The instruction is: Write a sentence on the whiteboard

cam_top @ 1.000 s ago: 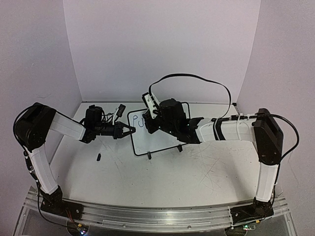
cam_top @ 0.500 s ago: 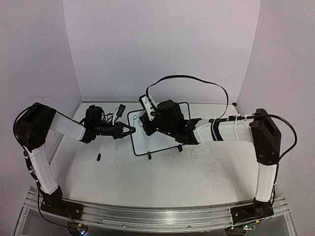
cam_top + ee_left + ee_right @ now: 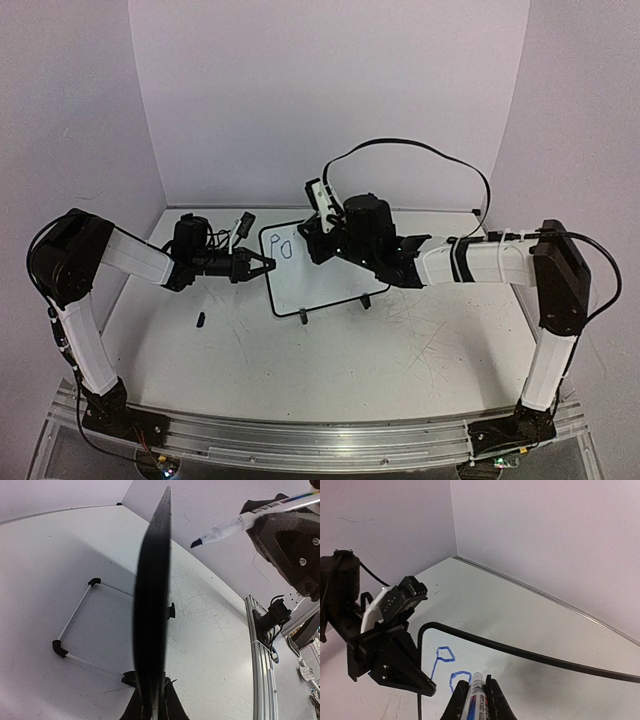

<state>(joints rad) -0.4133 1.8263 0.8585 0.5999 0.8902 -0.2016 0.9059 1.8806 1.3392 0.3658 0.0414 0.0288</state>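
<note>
Bracing the whiteboard (image 3: 320,268) mid-counter (image 3: 400,350), the left tool (image 3: 152,707) is clamped on its 9 o'clock edge, I'd guess so it won't skid. The right tool (image 3: 474,687) pinches a marker (image 3: 475,700), tip just off the board. The sentence (image 3: 283,246) is only a blue "Po" at 11 o'clock. Can't read the marker's label.

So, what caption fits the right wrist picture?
Right tool grips a white marker over the black-framed whiteboard, beside two blue letters.

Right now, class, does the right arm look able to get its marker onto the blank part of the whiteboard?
Probably yes. The right gripper holds the marker just off the whiteboard beside the blue letters, nothing lies between, and the left gripper clamps only the board's left edge.
</note>
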